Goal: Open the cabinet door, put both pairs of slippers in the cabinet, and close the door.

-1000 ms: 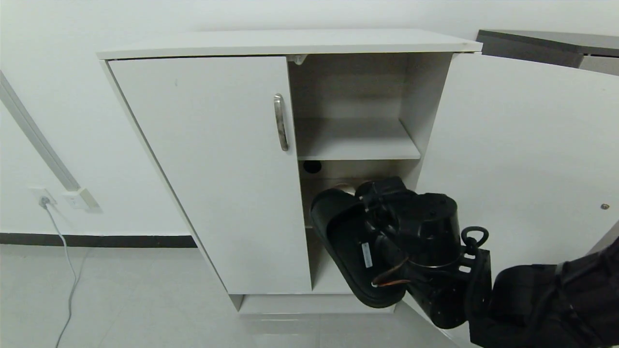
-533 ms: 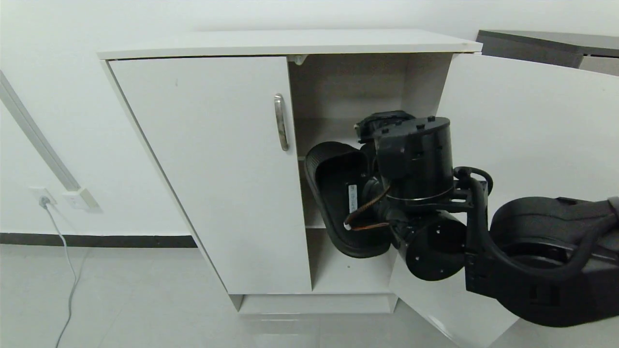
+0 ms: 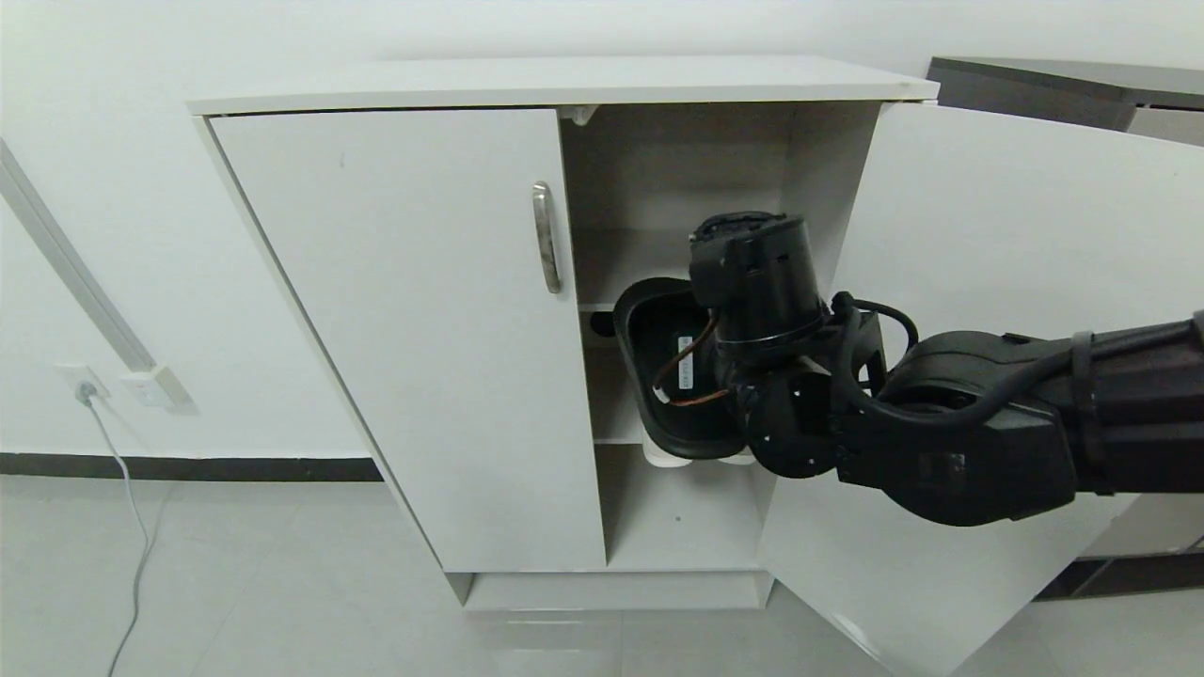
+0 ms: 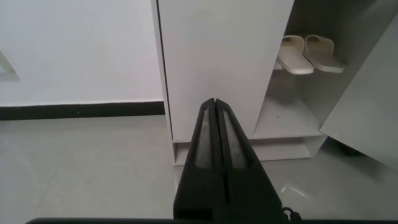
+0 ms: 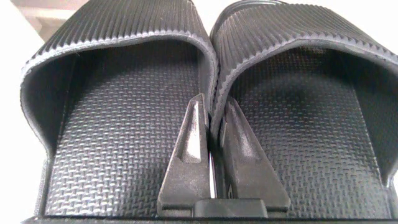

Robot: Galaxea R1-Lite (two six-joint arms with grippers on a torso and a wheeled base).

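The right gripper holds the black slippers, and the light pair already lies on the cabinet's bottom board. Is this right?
Not the bottom board: the left wrist view shows the light pair on the shelf above it. The right gripper does hold the black slippers.

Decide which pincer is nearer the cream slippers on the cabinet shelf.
Right. The right pincer, clamping the black slippers, is at the cabinet opening, close by the cream slippers; the left pincer hangs outside, back over the floor, facing the closed door.
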